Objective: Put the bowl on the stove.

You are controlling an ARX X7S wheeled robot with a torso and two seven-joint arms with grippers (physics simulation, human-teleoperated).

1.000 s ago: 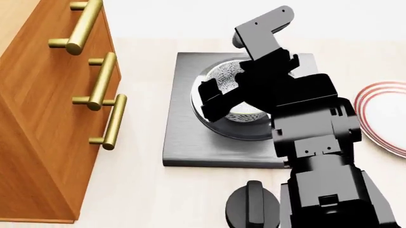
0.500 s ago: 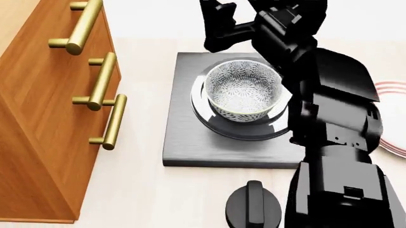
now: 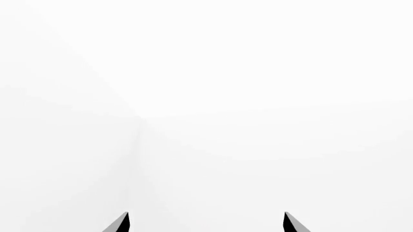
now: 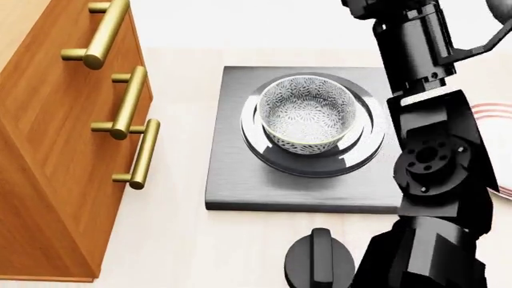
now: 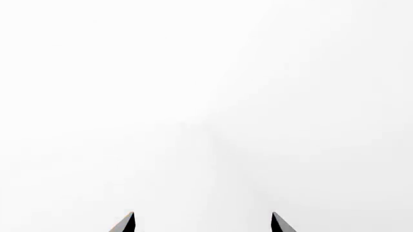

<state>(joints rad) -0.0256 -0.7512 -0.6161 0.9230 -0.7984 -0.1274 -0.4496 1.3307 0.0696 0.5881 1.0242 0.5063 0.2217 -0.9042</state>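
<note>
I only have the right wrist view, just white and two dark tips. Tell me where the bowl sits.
Observer: The bowl stands upright on the round burner of the stove, with nothing holding it.
Operator: Report what is beside the stove.
Observer: A wooden cabinet with brass handles stands on one side; a red-rimmed plate lies on the other, partly hidden behind the right arm.
Operator: Give me the left hand.
Observer: The left hand shows two tips set apart against blank white, with nothing between them, much like your right hand.
</note>
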